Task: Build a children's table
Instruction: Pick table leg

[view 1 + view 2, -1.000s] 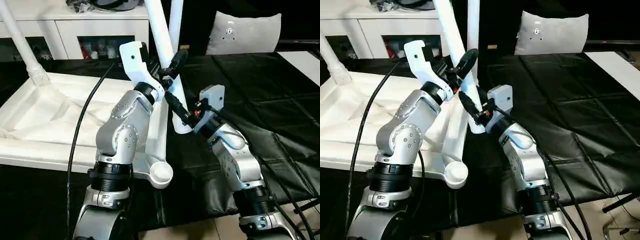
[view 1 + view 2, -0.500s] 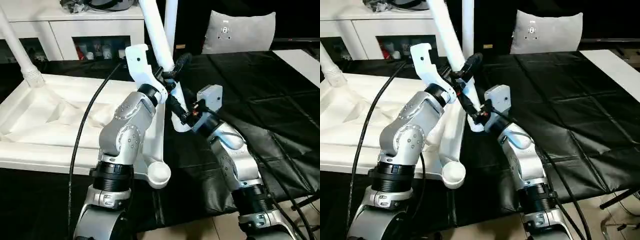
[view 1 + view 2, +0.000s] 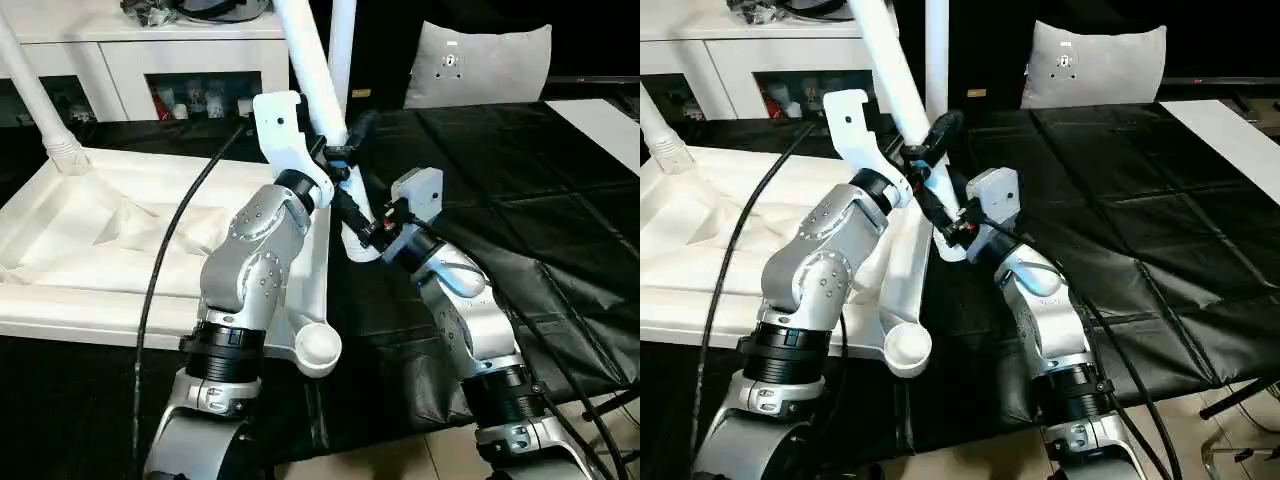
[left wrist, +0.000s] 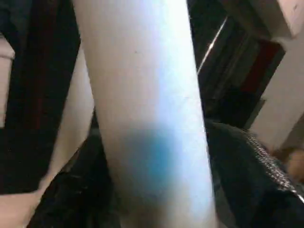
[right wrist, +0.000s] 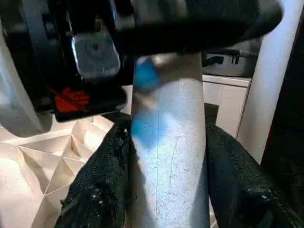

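The white table top [image 3: 70,300] lies upside down on the black-covered worktable [image 3: 540,200], ribs up. Its near corner socket [image 3: 320,348] holds nothing. One white leg [image 3: 40,100] stands in the far left corner, and another [image 3: 343,40] stands upright at the back. A third leg [image 3: 305,50] leans over the top's right rim, with its lower end beside that rim. My left gripper [image 3: 343,150] is shut on its middle. My right gripper [image 3: 352,212] is shut on it just below. In the right wrist view the leg [image 5: 166,156] sits between black fingers [image 5: 104,180].
A grey cushion [image 3: 480,60] leans at the back right, and a white cabinet [image 3: 150,60] stands behind the table top. A black cable [image 3: 170,250] runs down beside my left arm. The worktable's front edge and the floor [image 3: 400,460] lie just below my forearms.
The whole view has shifted slightly. Both grippers keep their hold on the leaning leg, which has barely moved.
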You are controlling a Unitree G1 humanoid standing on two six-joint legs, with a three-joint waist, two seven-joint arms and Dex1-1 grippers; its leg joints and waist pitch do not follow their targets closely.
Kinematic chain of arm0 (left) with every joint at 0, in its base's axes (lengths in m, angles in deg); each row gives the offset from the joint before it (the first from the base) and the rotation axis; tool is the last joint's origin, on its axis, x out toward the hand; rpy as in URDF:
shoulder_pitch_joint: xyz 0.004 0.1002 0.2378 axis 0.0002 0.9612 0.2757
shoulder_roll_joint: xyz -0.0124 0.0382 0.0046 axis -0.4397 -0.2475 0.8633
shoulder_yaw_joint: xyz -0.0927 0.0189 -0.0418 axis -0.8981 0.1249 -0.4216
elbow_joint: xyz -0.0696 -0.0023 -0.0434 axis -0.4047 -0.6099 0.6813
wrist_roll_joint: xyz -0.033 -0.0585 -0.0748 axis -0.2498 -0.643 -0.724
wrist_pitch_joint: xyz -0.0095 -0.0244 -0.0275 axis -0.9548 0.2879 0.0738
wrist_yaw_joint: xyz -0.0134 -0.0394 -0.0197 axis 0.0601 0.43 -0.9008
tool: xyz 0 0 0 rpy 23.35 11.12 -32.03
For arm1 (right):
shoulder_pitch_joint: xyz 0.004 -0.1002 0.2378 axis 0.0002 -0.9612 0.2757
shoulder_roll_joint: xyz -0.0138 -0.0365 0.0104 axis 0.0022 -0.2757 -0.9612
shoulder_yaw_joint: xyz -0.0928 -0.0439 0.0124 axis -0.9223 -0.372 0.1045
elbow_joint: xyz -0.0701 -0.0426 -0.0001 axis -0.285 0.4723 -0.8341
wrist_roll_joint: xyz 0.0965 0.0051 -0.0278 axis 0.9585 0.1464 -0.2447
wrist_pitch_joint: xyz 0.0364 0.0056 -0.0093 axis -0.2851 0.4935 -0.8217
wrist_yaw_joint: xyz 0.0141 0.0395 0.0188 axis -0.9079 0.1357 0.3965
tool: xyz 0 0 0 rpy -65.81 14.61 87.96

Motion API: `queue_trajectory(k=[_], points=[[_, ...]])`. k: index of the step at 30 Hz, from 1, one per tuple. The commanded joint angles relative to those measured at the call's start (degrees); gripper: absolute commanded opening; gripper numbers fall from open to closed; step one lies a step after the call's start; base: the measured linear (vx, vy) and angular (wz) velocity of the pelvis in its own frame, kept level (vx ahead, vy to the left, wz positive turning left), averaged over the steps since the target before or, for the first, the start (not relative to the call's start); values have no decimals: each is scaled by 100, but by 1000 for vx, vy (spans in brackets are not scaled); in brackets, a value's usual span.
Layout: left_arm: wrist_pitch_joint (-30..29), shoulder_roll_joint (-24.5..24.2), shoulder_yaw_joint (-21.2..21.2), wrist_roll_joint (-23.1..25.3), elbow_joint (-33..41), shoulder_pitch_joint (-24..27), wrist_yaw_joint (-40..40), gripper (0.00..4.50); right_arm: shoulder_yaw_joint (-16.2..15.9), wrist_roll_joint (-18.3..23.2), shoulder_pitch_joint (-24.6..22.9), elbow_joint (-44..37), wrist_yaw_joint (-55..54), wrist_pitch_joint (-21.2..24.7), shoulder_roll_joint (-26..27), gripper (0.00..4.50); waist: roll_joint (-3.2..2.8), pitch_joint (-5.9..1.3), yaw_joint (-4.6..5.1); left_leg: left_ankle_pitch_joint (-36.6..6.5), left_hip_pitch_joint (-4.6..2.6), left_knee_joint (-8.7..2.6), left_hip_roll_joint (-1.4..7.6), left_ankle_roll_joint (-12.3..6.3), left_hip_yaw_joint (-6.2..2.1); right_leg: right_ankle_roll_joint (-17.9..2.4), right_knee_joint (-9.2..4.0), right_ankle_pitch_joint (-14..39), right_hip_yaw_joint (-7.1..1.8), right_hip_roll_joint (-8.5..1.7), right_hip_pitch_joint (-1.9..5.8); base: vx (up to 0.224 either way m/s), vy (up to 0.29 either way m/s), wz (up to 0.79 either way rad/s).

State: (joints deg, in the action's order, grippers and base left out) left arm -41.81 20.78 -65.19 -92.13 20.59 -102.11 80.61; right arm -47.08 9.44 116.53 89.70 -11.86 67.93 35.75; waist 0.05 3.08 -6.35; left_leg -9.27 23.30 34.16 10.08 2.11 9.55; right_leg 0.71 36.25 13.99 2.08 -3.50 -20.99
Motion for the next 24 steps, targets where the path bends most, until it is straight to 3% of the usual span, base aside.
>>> queue_trajectory(k=[1,12,21,24], points=[[96,-81,147,216,-90,15,27,286,13,-20,56,22,6,-116,-10,185,-27,-420,17,-655,-186,-360,307,-166,-113,-1135,-342,-931,-209,-431,216,0,0,0],[205,-112,127,311,-101,35,39,216,-4,-38,66,64,-8,-131,2,185,-25,-422,6,-667,-183,-358,305,-138,-108,-1233,-331,-998,-209,-442,219,0,0,0],[-309,223,-206,-505,137,11,207,195,-16,-188,119,155,-156,-19,-71,185,-25,-418,10,-690,-190,-353,297,-137,-97,-1295,-335,-981,-210,-438,214,0,0,0],[-315,269,-294,-576,132,-4,113,190,47,-259,199,266,-301,-60,-96,255,-25,-417,14,-700,-186,-356,300,-140,-102,-1280,-339,-942,-209,-436,216,0,0,0]])
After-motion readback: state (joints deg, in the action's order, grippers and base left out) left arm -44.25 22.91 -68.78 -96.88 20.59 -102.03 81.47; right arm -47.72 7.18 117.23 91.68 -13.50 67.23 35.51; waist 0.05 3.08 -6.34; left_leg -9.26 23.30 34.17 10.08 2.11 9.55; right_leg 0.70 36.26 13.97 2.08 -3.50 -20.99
